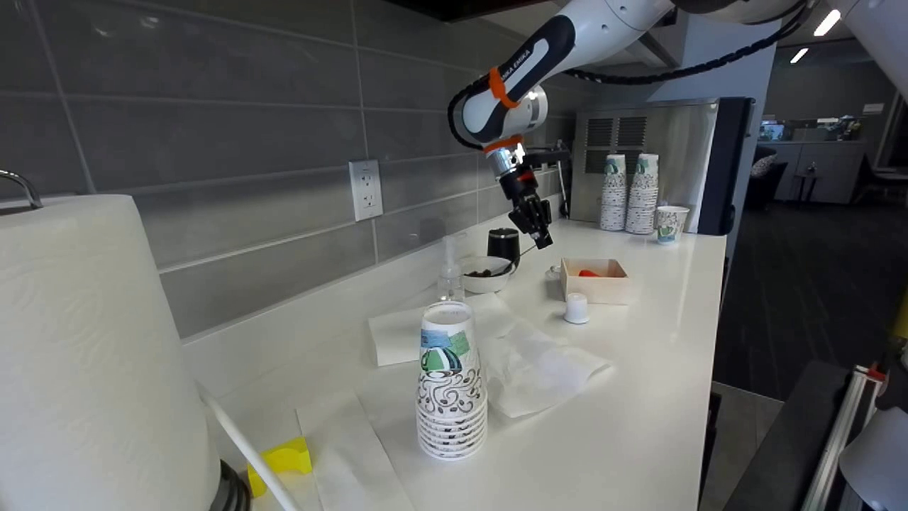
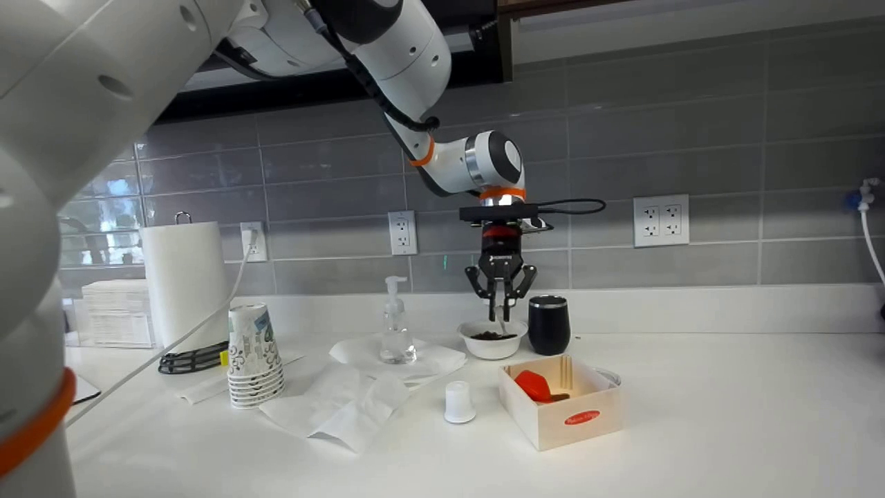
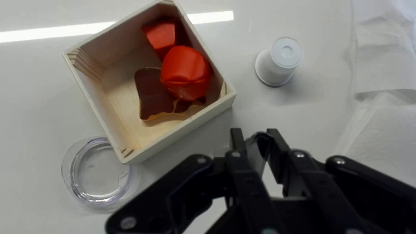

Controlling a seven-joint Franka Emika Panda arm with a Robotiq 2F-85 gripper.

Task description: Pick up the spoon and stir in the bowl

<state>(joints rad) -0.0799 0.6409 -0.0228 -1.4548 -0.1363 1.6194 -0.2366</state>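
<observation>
The low round white bowl (image 1: 486, 285) stands near the wall with dark contents in it; it also shows beside the black mug in an exterior view (image 2: 492, 348). It is out of the wrist view. My gripper (image 2: 500, 317) points down just above the bowl's rim; it also shows in an exterior view (image 1: 543, 240). The spoon (image 2: 503, 327) leans tilted, its lower end in the bowl. In the wrist view its shiny handle end (image 3: 253, 152) fills the narrow gap between my fingertips (image 3: 254, 132), so they appear shut on it. The spoon's lower end is partly hidden by the contents.
A black mug (image 2: 549, 325) stands close beside the bowl. A wooden box (image 2: 581, 418) with red items, a clear round lid (image 3: 96, 172) and a white capsule (image 3: 279, 61) lie in front. A soap pump (image 2: 397, 346), napkins (image 2: 346, 404) and stacked paper cups (image 2: 254, 356) stand to one side.
</observation>
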